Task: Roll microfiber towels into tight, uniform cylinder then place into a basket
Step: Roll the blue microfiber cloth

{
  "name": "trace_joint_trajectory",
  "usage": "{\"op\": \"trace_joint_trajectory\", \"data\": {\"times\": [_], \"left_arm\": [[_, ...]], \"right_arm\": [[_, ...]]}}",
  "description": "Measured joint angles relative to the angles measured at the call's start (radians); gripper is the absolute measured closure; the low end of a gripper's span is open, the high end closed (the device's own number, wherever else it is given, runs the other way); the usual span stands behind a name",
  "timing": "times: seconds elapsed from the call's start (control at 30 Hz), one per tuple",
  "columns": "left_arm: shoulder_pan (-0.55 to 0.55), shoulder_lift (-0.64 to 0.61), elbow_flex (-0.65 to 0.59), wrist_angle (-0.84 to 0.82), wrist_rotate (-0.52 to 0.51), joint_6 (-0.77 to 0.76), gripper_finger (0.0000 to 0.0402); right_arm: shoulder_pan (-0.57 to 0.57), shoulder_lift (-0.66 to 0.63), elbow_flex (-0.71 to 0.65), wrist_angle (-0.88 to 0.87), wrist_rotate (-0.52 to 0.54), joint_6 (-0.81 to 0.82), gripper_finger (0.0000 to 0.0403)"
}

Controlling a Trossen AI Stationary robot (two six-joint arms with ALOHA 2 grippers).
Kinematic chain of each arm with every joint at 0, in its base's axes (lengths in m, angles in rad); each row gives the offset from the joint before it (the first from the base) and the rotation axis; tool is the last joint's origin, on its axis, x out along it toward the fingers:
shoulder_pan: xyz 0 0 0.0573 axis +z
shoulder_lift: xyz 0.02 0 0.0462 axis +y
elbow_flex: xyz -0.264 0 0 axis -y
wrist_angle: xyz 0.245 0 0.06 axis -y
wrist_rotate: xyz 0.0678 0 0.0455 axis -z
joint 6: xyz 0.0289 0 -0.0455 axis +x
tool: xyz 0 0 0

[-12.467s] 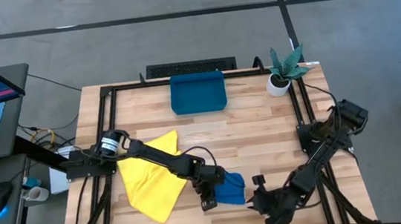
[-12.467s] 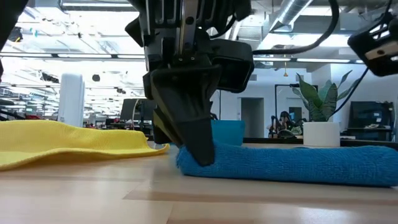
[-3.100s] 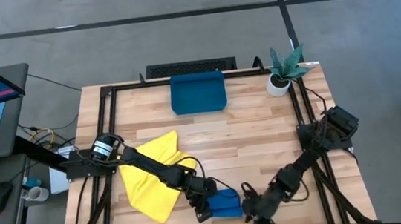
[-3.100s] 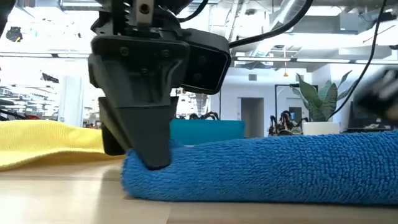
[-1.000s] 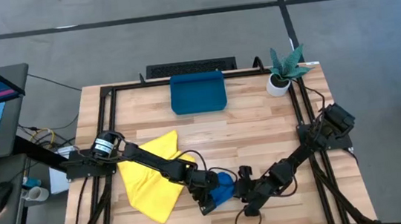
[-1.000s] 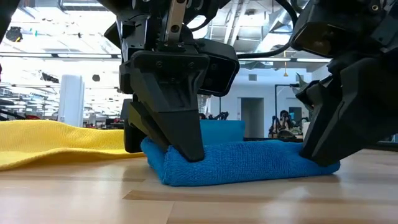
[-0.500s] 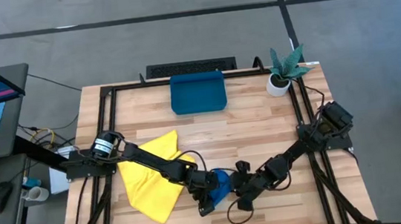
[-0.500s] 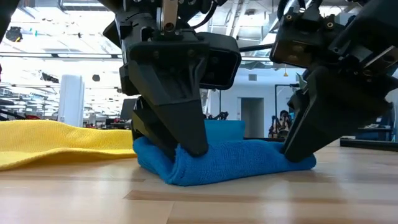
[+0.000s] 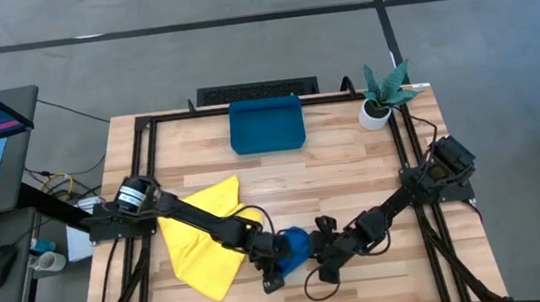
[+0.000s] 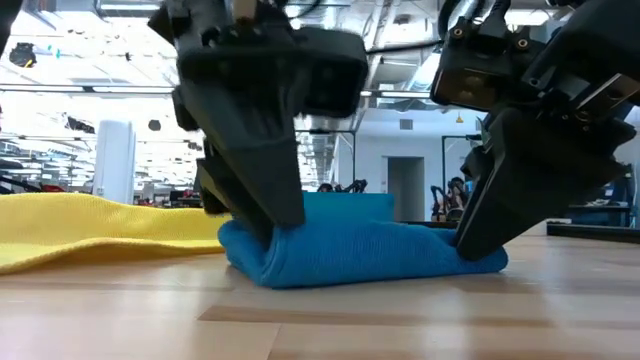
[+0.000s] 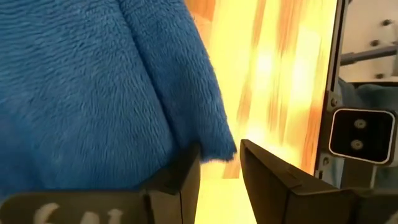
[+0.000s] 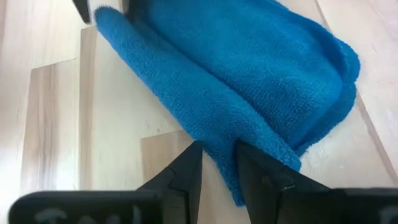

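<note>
The blue towel (image 9: 294, 240) lies bunched into a short thick roll on the table near its front edge; it also shows in the low view (image 10: 370, 250). My left gripper (image 9: 276, 263) is part open at its left end and my right gripper (image 9: 320, 259) is shut on its right end. In the low view the left gripper (image 10: 268, 225) stands at the roll's left and the right gripper (image 10: 485, 240) at its right. The yellow towel (image 9: 204, 240) lies spread flat to the left. The teal basket (image 9: 266, 124) stands at the far edge. My left gripper is at the blue towel's edge (image 11: 210, 144) at the roll's left end with its two fingers apart. The fingers (image 10: 275, 200) come from above, slanting down. The towel rests on the table. My right gripper pinches a folded ridge of the blue towel (image 12: 219, 138) at the roll's right end between its two fingers, several layers thick. The fingers (image 10: 490, 225) slant down from the table's right. The towel rests on the table.
A small white pot with a green plant (image 9: 382, 94) stands at the far right corner. A black frame (image 9: 142, 174) runs along the table's sides. Bare wood (image 9: 333, 179) lies between the towels and the basket.
My right gripper has gone toward the table's left with the towel's right end, so the blue roll is shorter and thicker. My left gripper has opened at the left end and shifted a little.
</note>
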Motion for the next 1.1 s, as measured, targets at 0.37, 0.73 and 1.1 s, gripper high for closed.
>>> {"op": "trace_joint_trajectory", "data": {"times": [0.37, 0.73, 1.1], "left_arm": [[-0.116, -0.059, 0.000, -0.040, -0.286, 0.081, 0.0297], [-0.226, -0.037, 0.001, 0.168, -0.534, 0.399, 0.0297], [-0.166, 0.017, 0.000, 0.172, -0.544, 0.400, 0.0297]], "right_arm": [[-0.006, 0.000, 0.000, -0.005, 0.000, 0.025, 0.0282], [-0.007, 0.001, -0.001, 0.003, -0.001, 0.027, 0.0282], [-0.012, 0.002, -0.001, 0.006, -0.004, 0.034, 0.0282]]}}
